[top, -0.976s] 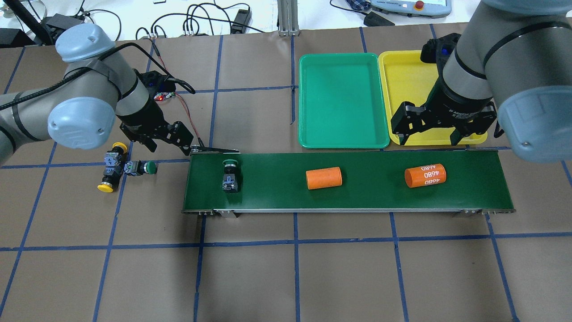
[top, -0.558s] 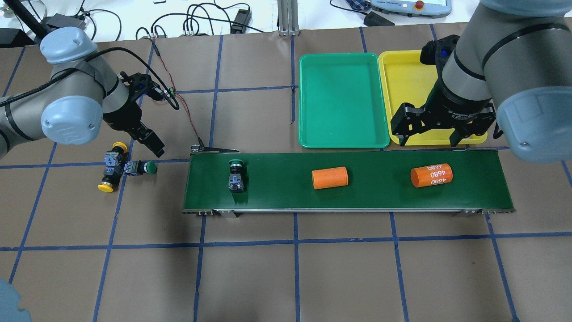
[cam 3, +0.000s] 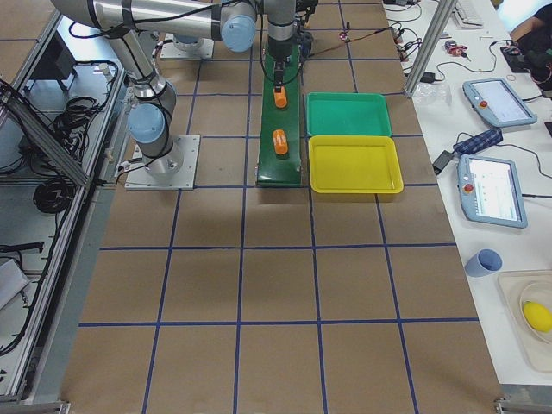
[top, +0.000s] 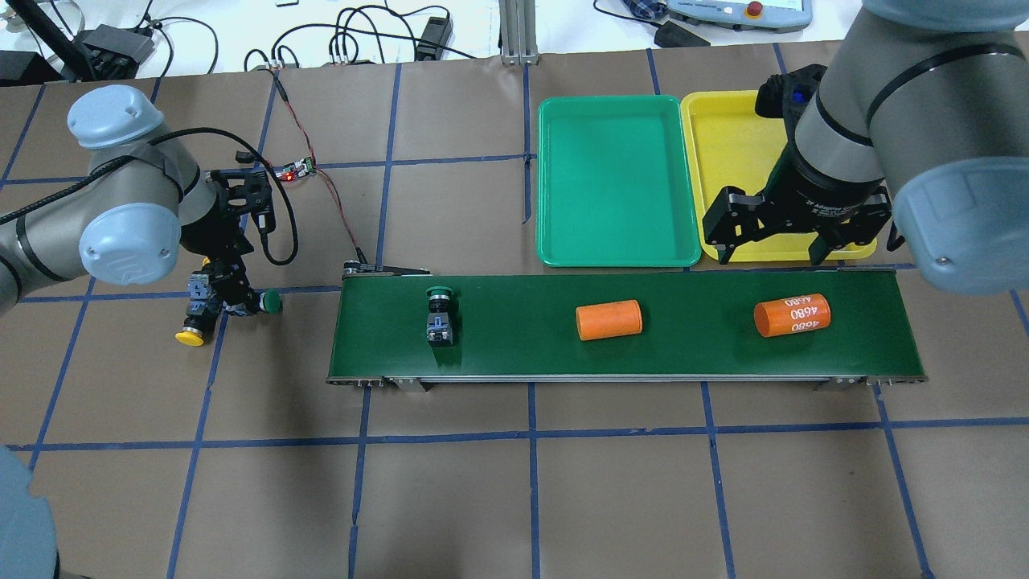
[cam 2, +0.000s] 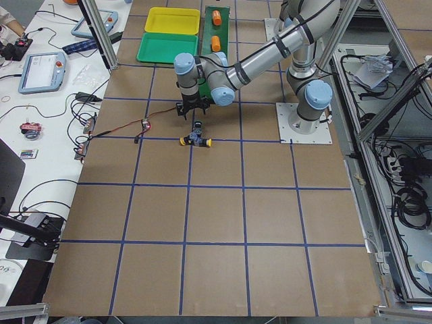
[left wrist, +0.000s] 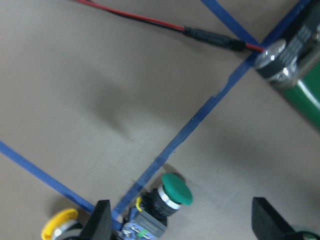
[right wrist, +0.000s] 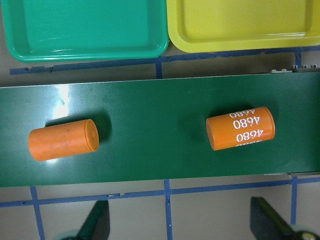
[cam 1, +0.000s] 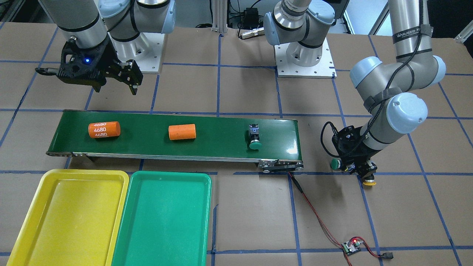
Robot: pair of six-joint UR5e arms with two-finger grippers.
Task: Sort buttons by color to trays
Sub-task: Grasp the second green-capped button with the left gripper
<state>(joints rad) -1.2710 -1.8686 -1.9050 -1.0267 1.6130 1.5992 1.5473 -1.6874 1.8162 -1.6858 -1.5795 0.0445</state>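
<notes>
A green button (top: 438, 315) lies on the dark-green conveyor belt (top: 514, 346) near its left end. Off the belt's left end, a green button (top: 271, 301) and two yellow buttons (top: 190, 336) lie in a cluster on the table. My left gripper (top: 227, 283) hangs open just over that cluster. In the left wrist view the green button (left wrist: 175, 190) lies between its fingers (left wrist: 102, 222). My right gripper (top: 770, 249) is open and empty high over the belt. The green tray (top: 617, 181) beside the yellow one holds nothing.
Two orange cylinders ride the belt, a plain one (top: 608, 320) in the middle and one marked 4680 (top: 792, 314) at the right. A red-black wire (top: 334, 201) runs from the belt's left end to a small circuit board (top: 293, 170).
My left arm swung left and came down over the button cluster. The belt carried the green button and both orange cylinders to the right. The right arm has not moved.
</notes>
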